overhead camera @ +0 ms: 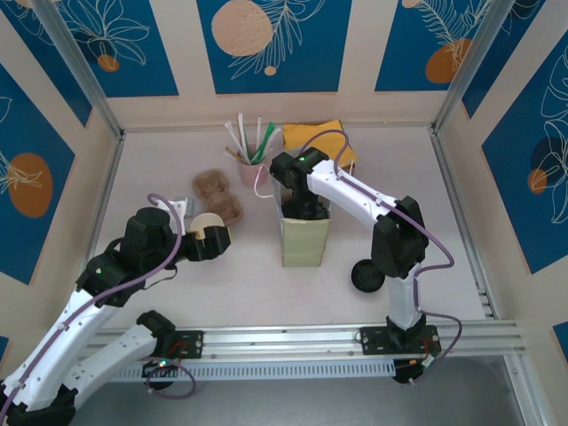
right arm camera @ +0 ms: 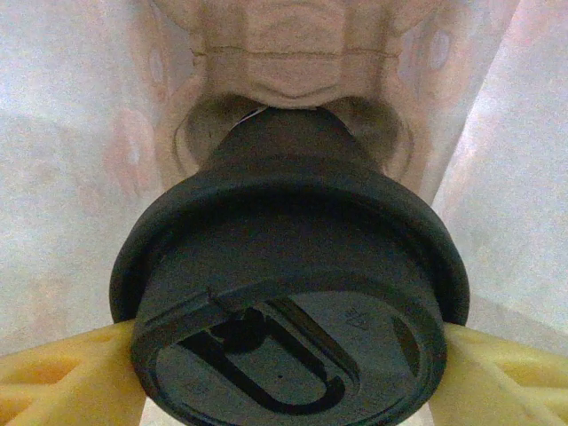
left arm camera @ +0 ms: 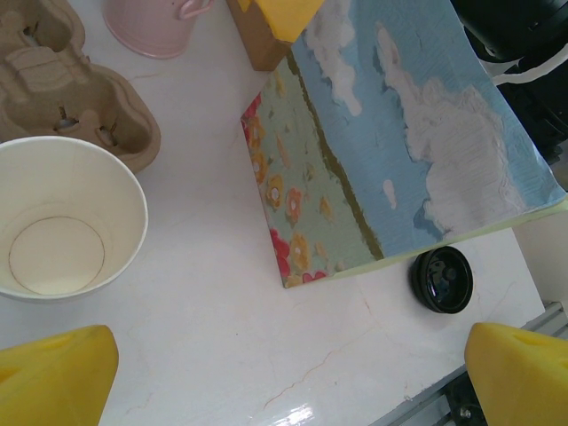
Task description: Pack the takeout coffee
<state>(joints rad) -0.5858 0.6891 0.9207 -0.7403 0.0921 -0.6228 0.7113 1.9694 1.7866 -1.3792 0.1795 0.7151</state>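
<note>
Right gripper (right arm camera: 288, 377) is lowered into the mouth of the paper bag (overhead camera: 304, 240). The lidded cup (right arm camera: 284, 266) sits directly between its jaws, one yellow finger (right arm camera: 62, 382) against each side of the black lid's rim. Whether the pads bear on the rim or stand just off it cannot be told, so the grip is recorded as undetermined. The cup stands upright, base seated in a pocket of the pulp carrier (right arm camera: 284, 53) at the bottom of the bag. Its long axis runs straight ahead of the jaws, along the gripper's own line of approach. Judgement: the coming move turns on that alignment. With cup axis and approach line coincident, and the bag walls close on both flanks, the jaws can part only sideways and the gripper can come away only straight back along that axis. Any tilt risks dragging the lid or tipping the cup out of its pocket. Left gripper (left arm camera: 288, 373) is fully released and holds nothing. An open cup (left arm camera: 62, 222), empty and upright, lies just ahead of the jaws on the left-finger side. A loose lid (left arm camera: 441, 280) rests flat on the table ahead of the right-finger side, beyond the bag's corner. In the overhead view the left arm is nearer the open cup, while the loose lid lies close to the right arm's lower link.
</note>
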